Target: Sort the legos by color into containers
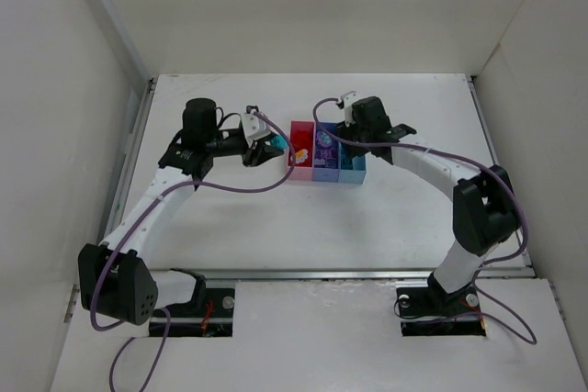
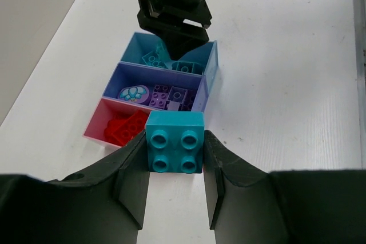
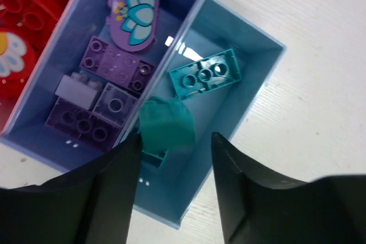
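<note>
grips a square teal brick (image 2: 174,150) tight between the fingers of the left gripper (image 2: 174,158), studs facing the wrist camera, above the table (image 2: 274,84). hangs just beside the pink bin (image 2: 94,131), at the left end of the row of three joined bins near the middle of the table. shows red bricks (image 2: 123,127) in that pink bin, purple bricks (image 2: 171,96) and an oval flower piece (image 2: 133,92) in the purple bin (image 2: 112,81) next to it, and a long teal brick (image 3: 205,74) on the floor of the light blue bin (image 3: 234,118) at the right end. hovers the right gripper (image 3: 175,138) over the light blue bin, fingers spread apart and released. leaves a blurred teal piece (image 3: 166,124) in the gap between those fingers, against one finger and clear of the other, over the near end of the bin. cannot tell whether that piece touches the bin's floor.
</note>
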Controlling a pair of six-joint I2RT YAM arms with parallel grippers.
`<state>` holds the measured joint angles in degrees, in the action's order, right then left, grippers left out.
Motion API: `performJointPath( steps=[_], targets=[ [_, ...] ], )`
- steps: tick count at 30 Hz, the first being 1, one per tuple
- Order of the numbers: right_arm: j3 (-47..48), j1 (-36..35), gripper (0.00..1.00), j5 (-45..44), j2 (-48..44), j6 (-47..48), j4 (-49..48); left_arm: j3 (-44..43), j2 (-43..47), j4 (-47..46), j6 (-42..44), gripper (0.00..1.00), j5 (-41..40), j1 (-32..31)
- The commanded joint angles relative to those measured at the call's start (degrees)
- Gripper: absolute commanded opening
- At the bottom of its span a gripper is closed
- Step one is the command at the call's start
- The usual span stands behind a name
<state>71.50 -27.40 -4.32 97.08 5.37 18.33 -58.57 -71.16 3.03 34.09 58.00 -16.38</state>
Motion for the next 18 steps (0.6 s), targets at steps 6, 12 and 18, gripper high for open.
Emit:
performJointPath(
  steps=[6, 12, 18],
  targets=[
    [6.81, -0.02, 0.8, -9.21, -1.09, -4.84, 3.73, 0.73, 1.46, -3.2, -1.74, 0.0, -1.4, -1.55],
    [6.02, 0.5, 0.88, -12.38, -6.98, -5.53, 1.11, 1.35, -1.7, -7.06, -5.42, 0.0, -4.11, -4.53],
    [1.19, 4.28, 0.96, -12.9, -15.24, -10.72, -3.2, 0.65, -9.25, -16.63, -10.17, 0.0, -21.59, -14.98]
  ],
)
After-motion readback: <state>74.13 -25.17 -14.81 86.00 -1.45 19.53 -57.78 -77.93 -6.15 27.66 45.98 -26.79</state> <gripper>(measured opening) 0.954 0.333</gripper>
